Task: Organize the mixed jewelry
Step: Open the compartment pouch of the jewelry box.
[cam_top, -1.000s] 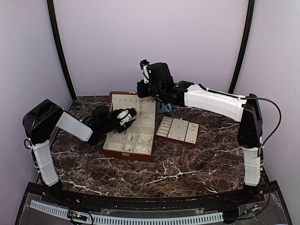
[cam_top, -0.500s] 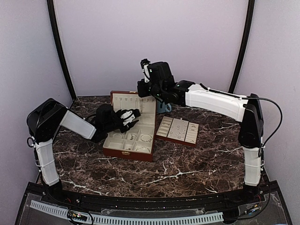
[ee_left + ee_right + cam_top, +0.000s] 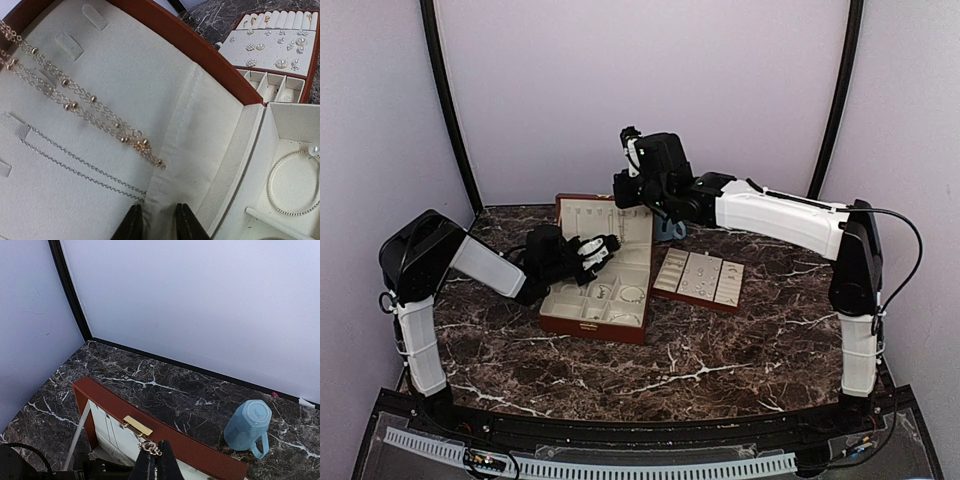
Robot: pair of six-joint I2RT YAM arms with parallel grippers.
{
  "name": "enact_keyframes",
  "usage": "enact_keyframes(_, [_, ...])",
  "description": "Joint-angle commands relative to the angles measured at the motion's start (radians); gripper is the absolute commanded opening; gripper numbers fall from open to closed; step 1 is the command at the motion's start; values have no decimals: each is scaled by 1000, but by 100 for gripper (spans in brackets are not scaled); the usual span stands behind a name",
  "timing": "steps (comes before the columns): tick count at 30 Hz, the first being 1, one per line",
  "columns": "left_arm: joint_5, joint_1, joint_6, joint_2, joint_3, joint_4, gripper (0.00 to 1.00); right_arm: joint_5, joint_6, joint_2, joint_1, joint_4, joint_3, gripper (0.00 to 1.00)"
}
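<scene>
The mixed jewelry (image 3: 270,47) lies mostly as tiny glinting studs on the cream tray (image 3: 698,299), with more in the open wooden box (image 3: 592,327). A beaded gold chain (image 3: 80,92) and a fine silver chain (image 3: 75,153) hang across the lining of the raised lid (image 3: 150,75). A pale bangle (image 3: 270,186) rests in a right-hand compartment.

The box sits left of centre on the marble table (image 3: 720,360). The tray is just beside its right side, and the blue mug (image 3: 247,425) stands behind the lid near the back wall. Bare marble runs from the front walls of the box and tray to the near edge, and also to the right of the tray.

Some marking on the mug's underside is too small to read.

The left arm reaches in low from the left, its forearm close over the table. The left gripper (image 3: 156,225) points at the inner face of the lid, its jaws a little apart with only cream lining showing between them.

The right arm stretches high from its base, its white forearm running leftward. Its wrist hangs above the lid's top edge and brass clasp (image 3: 137,426). The right gripper (image 3: 152,462) is pressed together, pinching a small glinting piece (image 3: 148,446) at its tips.
</scene>
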Motion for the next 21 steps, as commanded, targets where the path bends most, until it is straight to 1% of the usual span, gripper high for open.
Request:
enact_keyframes(1, [-30, -12, 3, 13, 2, -51, 24, 2, 6, -59, -8, 52, -1, 0])
enact_keyframes(5, [-45, -23, 12, 10, 1, -50, 16, 7, -1, -58, -9, 50, 15, 0])
enact_keyframes(13, [-57, -39, 17, 1, -23, -16, 3, 13, -15, -43, -9, 45, 40, 0])
enact_keyframes(17, [-58, -43, 17, -3, -36, 1, 0, 14, -17, -33, -10, 43, 40, 0])
enact_keyframes(21, [-62, -49, 18, -12, -54, 30, 0, 15, -17, -23, -11, 45, 32, 0])
